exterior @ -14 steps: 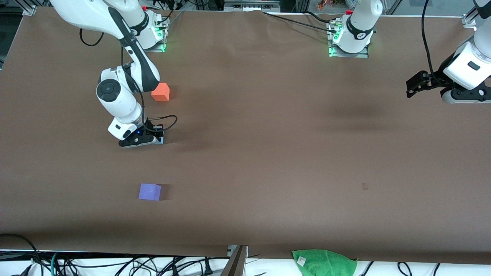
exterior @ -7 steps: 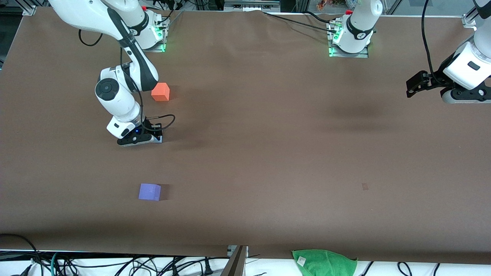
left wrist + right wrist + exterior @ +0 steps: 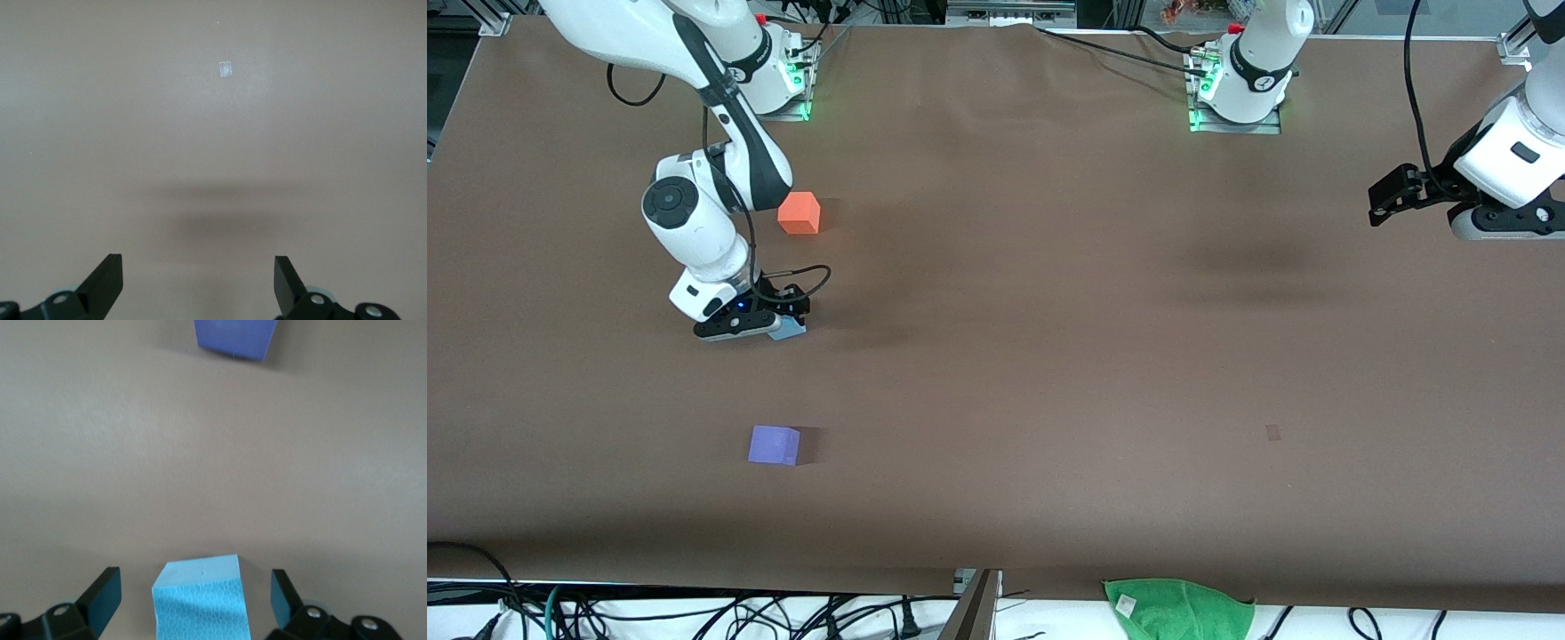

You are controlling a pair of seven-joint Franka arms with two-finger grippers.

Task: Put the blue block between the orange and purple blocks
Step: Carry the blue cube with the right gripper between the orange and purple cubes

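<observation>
Right gripper (image 3: 781, 322) low at the table (image 3: 1049, 356), between the orange block (image 3: 799, 213) and the purple block (image 3: 774, 444). Fingers (image 3: 100, 593) spread wide, clear gap on each side of the blue block (image 3: 200, 600); not touching it in the right wrist view. Blue block sits on the table between the open fingers, only a pale corner (image 3: 788, 331) peeking out under the gripper in the front view. It lies nearer the front camera than the orange block, farther than the purple one, roughly in line with both, though the arm hides most of it, so exact alignment is hard to judge. Purple block (image 3: 235, 339) shows ahead of the gripper in the right wrist view, well apart from the blue one.

Left gripper (image 3: 199, 280) waits over bare table at the left arm's end, fingers apart, holding nothing.

Green cloth (image 3: 1178, 606) at the table edge nearest the front camera, small white tag on it; any writing unreadable. No legible labels on the blocks.
</observation>
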